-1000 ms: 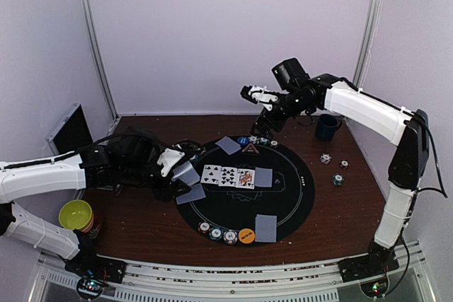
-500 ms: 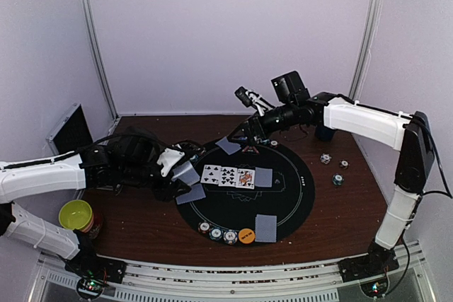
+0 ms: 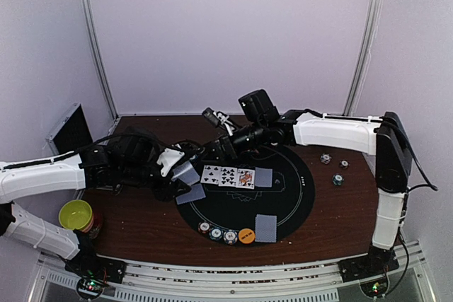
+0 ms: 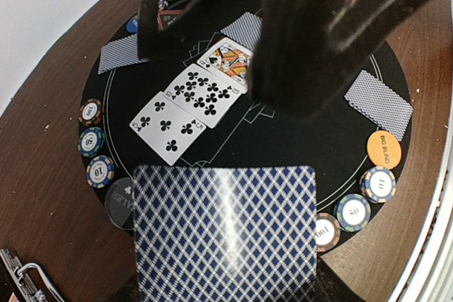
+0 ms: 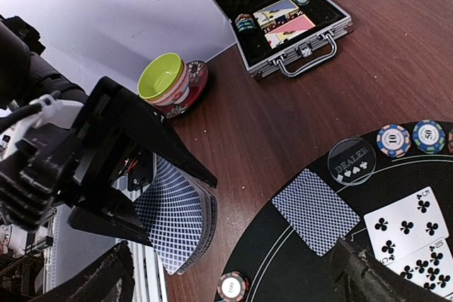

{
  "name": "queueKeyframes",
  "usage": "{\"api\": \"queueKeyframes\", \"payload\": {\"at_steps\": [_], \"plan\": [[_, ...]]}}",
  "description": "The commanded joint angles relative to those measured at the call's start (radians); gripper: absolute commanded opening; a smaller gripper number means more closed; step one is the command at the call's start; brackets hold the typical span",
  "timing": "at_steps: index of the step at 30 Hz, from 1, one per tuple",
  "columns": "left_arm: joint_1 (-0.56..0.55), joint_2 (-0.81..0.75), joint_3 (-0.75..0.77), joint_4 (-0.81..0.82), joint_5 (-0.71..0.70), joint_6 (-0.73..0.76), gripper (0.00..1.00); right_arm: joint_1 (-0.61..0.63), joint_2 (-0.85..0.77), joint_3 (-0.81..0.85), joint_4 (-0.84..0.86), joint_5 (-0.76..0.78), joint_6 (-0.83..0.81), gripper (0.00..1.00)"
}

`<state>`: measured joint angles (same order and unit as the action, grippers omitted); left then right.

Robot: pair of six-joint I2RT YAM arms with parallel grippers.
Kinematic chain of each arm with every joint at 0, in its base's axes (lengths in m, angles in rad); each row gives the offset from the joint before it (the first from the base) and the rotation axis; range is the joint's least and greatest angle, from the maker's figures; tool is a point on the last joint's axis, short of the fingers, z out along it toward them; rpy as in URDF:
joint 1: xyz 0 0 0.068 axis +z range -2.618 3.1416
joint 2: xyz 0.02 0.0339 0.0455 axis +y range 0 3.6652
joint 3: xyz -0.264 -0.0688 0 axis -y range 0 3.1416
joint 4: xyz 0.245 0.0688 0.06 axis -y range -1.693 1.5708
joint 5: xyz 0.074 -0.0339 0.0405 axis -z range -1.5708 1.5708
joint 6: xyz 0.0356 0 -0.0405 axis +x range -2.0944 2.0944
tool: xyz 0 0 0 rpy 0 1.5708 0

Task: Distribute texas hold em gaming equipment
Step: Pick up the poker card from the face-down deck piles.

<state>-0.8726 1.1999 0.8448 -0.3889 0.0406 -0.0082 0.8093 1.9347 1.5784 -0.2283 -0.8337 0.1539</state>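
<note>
Off mat (image 3: 290, 189) left edge, L claw (image 3: 178, 175) clamps deck (image 4: 225, 235); R claw (image 3: 212, 150) apart, close.

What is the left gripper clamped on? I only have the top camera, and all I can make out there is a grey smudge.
Observer: The right wrist view shows the left gripper pinching a thick stack of cards with blue-patterned backs, not a single card.
Operator: And the right gripper, open or shut? It is just a dark blur from above.
Observer: Open. In its own wrist view the right gripper has its jaws spread wide and holds nothing, and the stack lies just ahead of it.
</note>
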Motion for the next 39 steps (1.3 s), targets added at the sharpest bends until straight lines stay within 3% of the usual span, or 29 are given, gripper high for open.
{"api": "queueKeyframes", "payload": {"at_steps": [1, 27, 39], "plan": [[-0.005, -0.029, 0.011, 0.058, 0.006, 0.006, 0.59, 0.014, 0.032, 0.057, 0.018, -0.032, 0.033, 0.96], [-0.005, -0.033, 0.01, 0.062, 0.016, 0.008, 0.59, 0.07, 0.218, 0.223, -0.076, -0.13, 0.058, 0.89], [-0.006, -0.034, 0.01, 0.062, 0.016, 0.008, 0.59, 0.066, 0.263, 0.282, -0.199, 0.007, -0.012, 0.79]]}}
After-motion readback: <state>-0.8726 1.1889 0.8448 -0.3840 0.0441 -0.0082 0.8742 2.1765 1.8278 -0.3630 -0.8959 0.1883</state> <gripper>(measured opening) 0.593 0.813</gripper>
